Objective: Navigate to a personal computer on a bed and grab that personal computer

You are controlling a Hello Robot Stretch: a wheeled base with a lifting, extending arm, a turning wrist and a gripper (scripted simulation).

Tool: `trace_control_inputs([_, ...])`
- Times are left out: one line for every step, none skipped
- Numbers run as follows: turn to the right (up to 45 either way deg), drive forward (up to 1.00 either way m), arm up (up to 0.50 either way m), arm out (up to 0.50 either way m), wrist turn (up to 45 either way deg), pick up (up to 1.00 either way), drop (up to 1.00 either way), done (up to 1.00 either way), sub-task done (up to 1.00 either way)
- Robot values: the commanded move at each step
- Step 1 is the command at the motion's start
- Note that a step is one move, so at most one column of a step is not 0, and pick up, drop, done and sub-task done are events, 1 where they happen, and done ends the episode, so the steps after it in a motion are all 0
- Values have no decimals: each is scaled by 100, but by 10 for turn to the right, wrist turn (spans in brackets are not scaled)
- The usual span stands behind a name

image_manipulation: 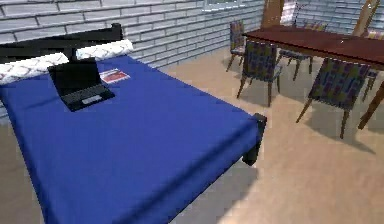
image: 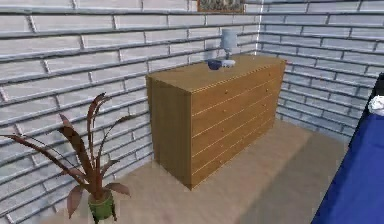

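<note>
Closest to us is the bed (image_manipulation: 150, 150), its blue cover running right down to the bottom edge of the arm side view, with a dark foot corner poking out over the floor. The laptop (image_manipulation: 81, 83) we're after lies on that bed up near the head end, lid up, screen dark, sitting flat on the cover just short of the white pillows (image_manipulation: 25, 68). Just beside it, also on the bed, is a flat red and white thing (image_manipulation: 114, 76), maybe a book, we can't really tell. Behind the pillows the bed's dark headboard (image_manipulation: 60, 42) stands against a pale brick wall (image_manipulation: 170, 25)

Out past the bed's foot corner, across open floor, there's a dark red dining table (image_manipulation: 320, 45) with patterned chairs (image_manipulation: 335, 85) round it, well apart from the bed

In the forward view a slice of the bed (image: 355, 170) shows at the right. Across a strip of floor from the bed sits a wooden dresser (image: 215, 115) against the brick wall, with a pale lamp-like thing (image: 229, 45) and a small dark bowl (image: 214, 65) on top. Farther from the bed than the dresser, a potted plant (image: 95, 170) with reddish leaves stands on the floor

As for the pincer, we can't tell a thing about its state
</note>
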Motion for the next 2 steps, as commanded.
trace_control_inputs([0, 50, 0, 0, 0, 0, 0, 0, 0])
trace_control_inputs([450, 0, 0, 0, 0, 0, 0, 0, 0])
